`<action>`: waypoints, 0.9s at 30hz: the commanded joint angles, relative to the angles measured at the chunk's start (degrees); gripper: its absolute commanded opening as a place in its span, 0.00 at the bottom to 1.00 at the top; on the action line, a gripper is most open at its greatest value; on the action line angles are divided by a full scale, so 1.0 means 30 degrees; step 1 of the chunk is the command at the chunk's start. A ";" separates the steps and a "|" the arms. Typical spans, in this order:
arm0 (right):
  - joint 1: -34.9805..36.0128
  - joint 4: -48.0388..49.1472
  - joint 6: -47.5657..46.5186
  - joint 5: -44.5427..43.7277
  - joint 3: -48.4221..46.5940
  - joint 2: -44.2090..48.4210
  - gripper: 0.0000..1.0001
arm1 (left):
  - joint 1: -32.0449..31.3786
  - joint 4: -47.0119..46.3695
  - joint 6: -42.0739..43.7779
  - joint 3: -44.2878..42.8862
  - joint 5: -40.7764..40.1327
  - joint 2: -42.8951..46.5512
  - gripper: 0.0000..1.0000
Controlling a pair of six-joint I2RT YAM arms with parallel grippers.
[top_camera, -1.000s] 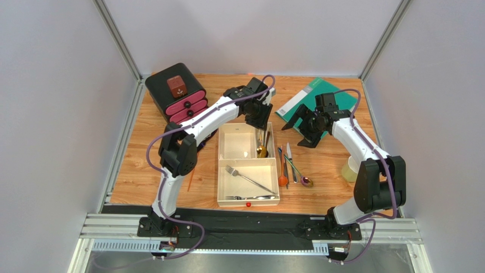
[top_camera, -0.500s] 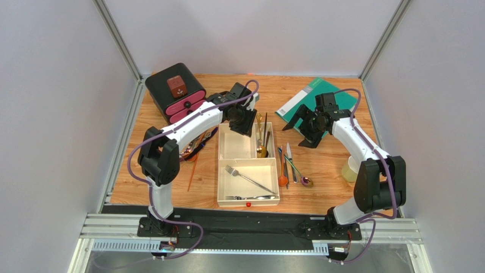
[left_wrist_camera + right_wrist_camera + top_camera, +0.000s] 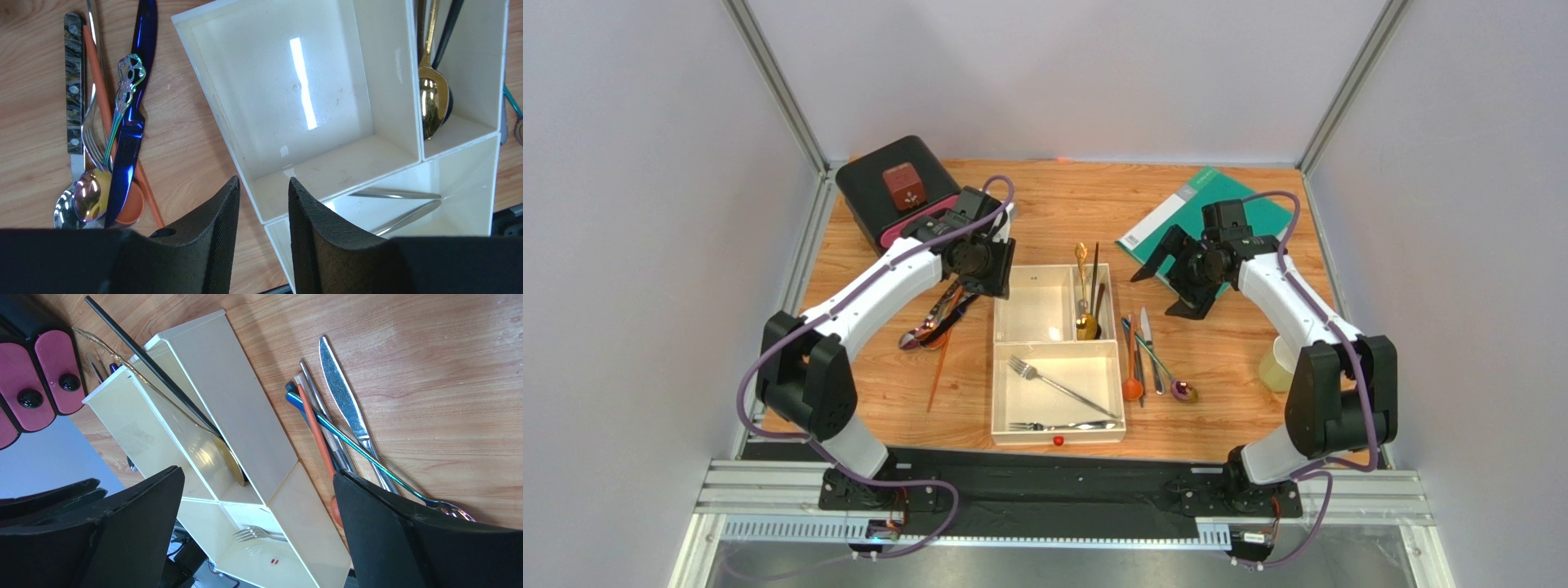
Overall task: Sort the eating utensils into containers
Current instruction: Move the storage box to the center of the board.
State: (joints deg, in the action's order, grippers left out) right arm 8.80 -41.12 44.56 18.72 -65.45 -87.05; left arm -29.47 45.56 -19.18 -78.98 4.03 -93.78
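The cream-white tray point(image 3: 997, 355) lies mid-table. Its narrow back-right compartment holds a gold spoon point(image 3: 1086, 321) and a black chopstick point(image 3: 153, 367). Its large front compartment holds silver forks point(image 3: 1057, 385). The back-left compartment point(image 3: 276, 79) has nothing in it. My left gripper point(image 3: 995, 279) hovers over the tray's back-left corner, open with nothing between its fingers point(image 3: 218, 226). Left of the tray lie a blue knife point(image 3: 132, 122), an orange spoon point(image 3: 132, 205) and other loose utensils. My right gripper point(image 3: 1173, 279) stands wide open above the pile right of the tray: a silver knife point(image 3: 344, 398), an orange spoon point(image 3: 316, 435) and a teal-handled spoon point(image 3: 368, 459).
A black box with pink drawers point(image 3: 897, 196) stands at the back left, close behind my left wrist. A green book point(image 3: 1204, 214) lies at the back right under my right arm. A pale yellow cup point(image 3: 1277, 365) sits by the right edge.
My left arm has swung left from above the narrow back-right compartment to the tray's back-left corner. The right arm has not moved.
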 commanded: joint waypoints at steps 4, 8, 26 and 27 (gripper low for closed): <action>0.0288 0.0349 -0.0261 0.1201 -0.0185 -0.0779 1.00 | -0.0077 -0.0245 0.0329 0.1129 0.0119 0.1026 0.40; 0.0641 0.0144 -0.0409 0.1201 -0.0039 -0.1248 1.00 | -0.0048 -0.0626 -0.0081 0.1833 0.0677 0.0587 0.40; 0.0671 0.0290 -0.0467 0.1582 -0.0506 -0.1658 1.00 | -0.0048 -0.1007 -0.0345 0.2919 0.0617 -0.1406 0.36; 0.0671 0.0290 -0.0496 0.1582 -0.0710 -0.1688 1.00 | -0.0048 -0.1065 -0.0345 0.2744 0.0590 -0.1581 0.35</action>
State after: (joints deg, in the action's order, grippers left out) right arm 10.72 -41.06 43.86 21.93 -65.41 -91.35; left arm -29.54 43.94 -19.31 -70.11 4.95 -97.21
